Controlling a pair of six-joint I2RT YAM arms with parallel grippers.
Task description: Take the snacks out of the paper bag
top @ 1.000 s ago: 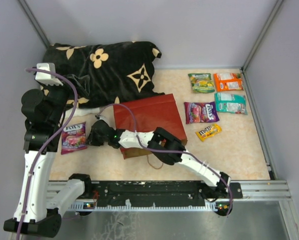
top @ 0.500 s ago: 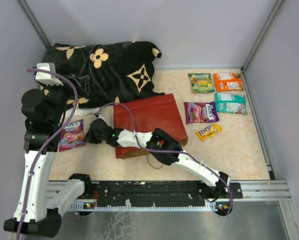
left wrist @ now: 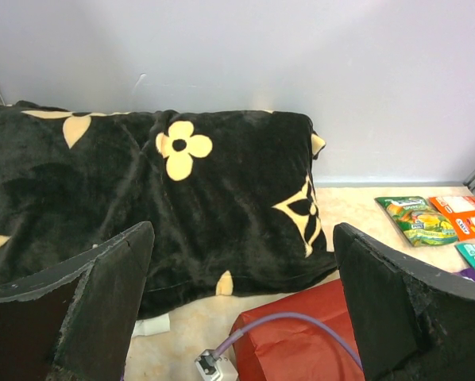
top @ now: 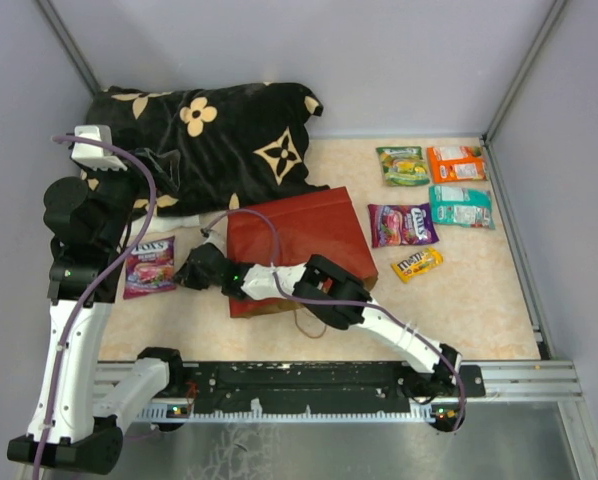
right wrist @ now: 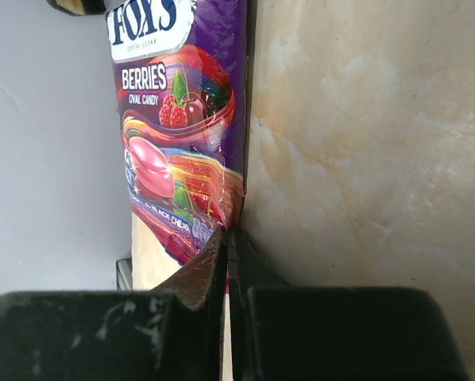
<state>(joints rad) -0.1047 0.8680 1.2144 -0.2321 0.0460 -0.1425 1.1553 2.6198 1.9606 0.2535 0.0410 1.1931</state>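
Observation:
A purple Fox's berries packet (top: 149, 266) (right wrist: 182, 119), one of the snacks, sits low by the table's left side. My right gripper (top: 186, 271) (right wrist: 229, 236) is shut on its edge. Just to the right lies the red paper bag (top: 299, 240) (left wrist: 301, 345), flat on the table, with my right arm across its near-left corner. My left gripper (left wrist: 241, 234) hangs open and empty, raised over the left side and facing the pillow. Green (top: 403, 165), orange (top: 456, 163), teal (top: 460, 206), purple (top: 402, 224) and yellow M&M's (top: 417, 264) packets lie at the right.
A black flower-patterned pillow (top: 204, 135) (left wrist: 182, 182) fills the back left, overlapping the bag's far edge. Grey walls close the back and both sides. A purple cable (left wrist: 301, 321) runs over the bag. The arm rail (top: 319, 378) crosses the near edge.
My right gripper has drawn slightly to the right, and the purple packet it holds has turned and shifted a little away from the near edge. The left arm has stayed still.

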